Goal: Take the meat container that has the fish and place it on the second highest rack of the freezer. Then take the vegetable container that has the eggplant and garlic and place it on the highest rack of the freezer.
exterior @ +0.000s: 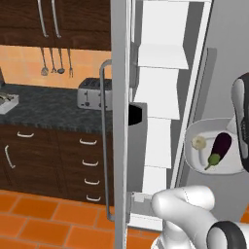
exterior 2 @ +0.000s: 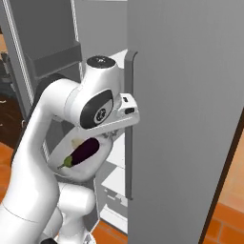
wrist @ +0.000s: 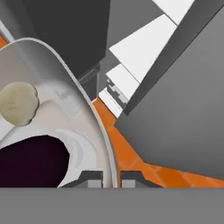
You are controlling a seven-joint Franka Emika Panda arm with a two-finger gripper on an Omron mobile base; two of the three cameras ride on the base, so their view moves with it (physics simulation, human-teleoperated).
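Note:
My gripper [wrist: 110, 180] is shut on the rim of the vegetable container [exterior: 228, 130], a pale round bowl. It holds the dark purple eggplant [exterior: 220, 148] and the small off-white garlic [exterior: 198, 142]. The bowl hangs in the air just right of the open freezer [exterior: 194, 58], level with its lower shelves. White shelves stack up inside, with the highest rack [exterior: 163, 57] and the second highest rack [exterior: 158, 92] well above the bowl. From the right base, the container [exterior 2: 95, 167] with the eggplant [exterior 2: 84, 151] hangs under my hand. The meat container with the fish is out of view.
The freezer door [exterior: 121, 146] stands edge-on at the left with its long bar handle [exterior: 103, 141]. A wide grey fridge door [exterior 2: 190, 119] is close on the right. A toaster [exterior: 92, 92] sits on the dark counter [exterior: 48, 107] above brown drawers. The floor is orange tile.

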